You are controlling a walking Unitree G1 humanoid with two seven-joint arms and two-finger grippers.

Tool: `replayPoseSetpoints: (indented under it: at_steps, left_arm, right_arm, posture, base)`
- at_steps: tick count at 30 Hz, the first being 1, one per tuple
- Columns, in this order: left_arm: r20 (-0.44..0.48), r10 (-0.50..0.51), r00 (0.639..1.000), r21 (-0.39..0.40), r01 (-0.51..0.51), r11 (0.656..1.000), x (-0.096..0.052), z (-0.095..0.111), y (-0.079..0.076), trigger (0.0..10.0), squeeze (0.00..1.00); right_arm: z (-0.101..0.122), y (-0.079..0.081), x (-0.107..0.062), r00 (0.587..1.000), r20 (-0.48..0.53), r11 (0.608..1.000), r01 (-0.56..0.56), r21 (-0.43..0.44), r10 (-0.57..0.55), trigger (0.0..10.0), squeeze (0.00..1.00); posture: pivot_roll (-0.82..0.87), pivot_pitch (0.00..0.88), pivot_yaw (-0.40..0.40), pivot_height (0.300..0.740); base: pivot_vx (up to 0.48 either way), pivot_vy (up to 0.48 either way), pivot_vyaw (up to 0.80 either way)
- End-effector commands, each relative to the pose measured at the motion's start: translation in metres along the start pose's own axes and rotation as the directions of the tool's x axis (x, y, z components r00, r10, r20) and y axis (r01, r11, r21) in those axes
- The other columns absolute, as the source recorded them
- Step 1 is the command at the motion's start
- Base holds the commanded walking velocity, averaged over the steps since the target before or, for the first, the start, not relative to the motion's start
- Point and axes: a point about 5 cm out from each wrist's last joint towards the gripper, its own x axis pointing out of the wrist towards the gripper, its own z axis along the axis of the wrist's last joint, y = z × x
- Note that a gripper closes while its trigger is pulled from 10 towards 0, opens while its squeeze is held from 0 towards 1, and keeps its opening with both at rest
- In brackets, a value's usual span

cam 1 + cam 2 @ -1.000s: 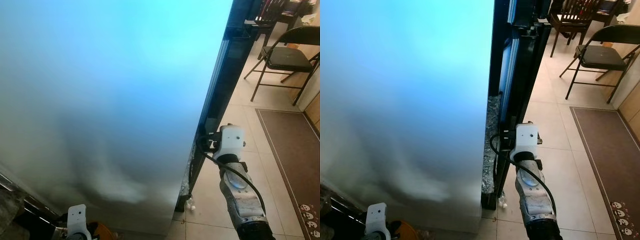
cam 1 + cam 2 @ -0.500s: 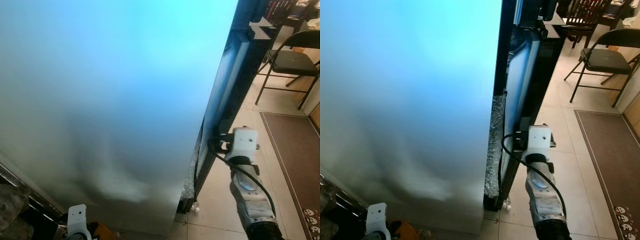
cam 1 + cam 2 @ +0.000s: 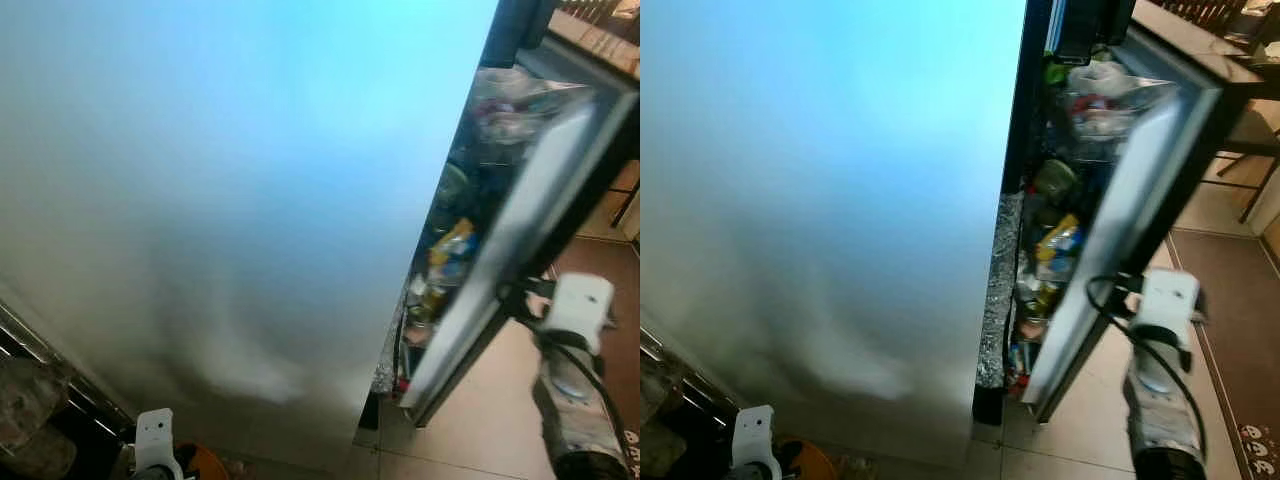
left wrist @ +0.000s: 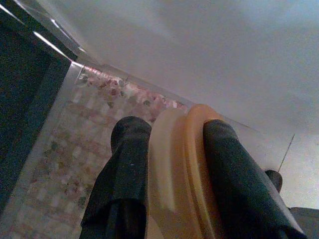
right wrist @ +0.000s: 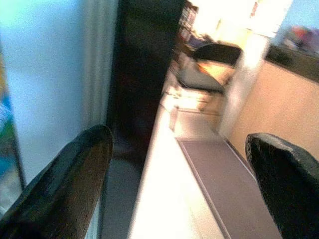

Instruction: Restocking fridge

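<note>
- My right gripper is at the outer edge of the fridge door; its two black fingers stand wide apart with nothing between them.
- My left gripper hangs low at my side, clamped on a round orange lid or dish, which I take to be part of an item to restock. Its rim is smooth and thick, with a paler band beside the orange one.
- The fridge door is partly swung out. It is a flat, glossy panel with a dark frame. Behind it the shelves are packed with bags, jars and bright packets.
- The fridge side is a big smooth pale wall very close to my cameras, glowing bluish.
- My worry: the right fingers are not closed on the door, so it could swing back shut if I lose contact.
- The shelves look crowded; pushing something in may knock a packet onto the tiled floor.
- The hard, smooth lid could slip from the left fingers if I bump the fridge side.
</note>
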Motion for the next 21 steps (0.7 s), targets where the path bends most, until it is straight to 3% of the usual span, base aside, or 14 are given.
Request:
replayPoseSetpoints:
  at_steps: [1, 10, 16, 21]
  left_arm:
    - [-0.017, -0.007, 1.0, 0.025, 0.008, 1.0, 0.0, -0.002, 0.0, 10.0, 0.0]
    - [-0.016, -0.002, 1.0, 0.023, 0.003, 1.0, 0.0, -0.002, -0.001, 10.0, 0.0]
    - [-0.016, 0.001, 1.0, 0.023, -0.001, 1.0, 0.0, -0.002, -0.001, 10.0, 0.0]
    - [-0.016, 0.002, 1.0, 0.024, -0.002, 1.0, 0.0, -0.001, 0.0, 10.0, 0.0]
  right_arm:
    - [-0.017, -0.017, -0.002, 0.996, -0.068, 0.998, 0.063, -0.02, -0.064, 10.0, 0.0]
    - [-0.063, -0.039, -0.016, 0.957, -0.253, 0.99, 0.133, -0.054, -0.143, 10.0, 0.0]
    - [-0.093, -0.035, -0.032, 0.915, -0.382, 0.992, 0.116, -0.052, -0.127, 10.0, 0.0]
    - [-0.116, -0.023, -0.05, 0.871, -0.488, 0.998, 0.03, -0.057, -0.054, 10.0, 0.0]
  posture:
    - [-0.09, 0.0, 0.0, 0.74]
    - [-0.09, 0.0, 0.0, 0.74]
    - [-0.09, 0.0, 0.003, 0.74]
    - [-0.09, 0.0, 0.007, 0.74]
  base:
    - [0.0, 0.0, 0.0]
    - [0.0, 0.0, 0.0]
    - [0.0, 0.0, 0.0]
    - [0.0, 0.0, 0.0]
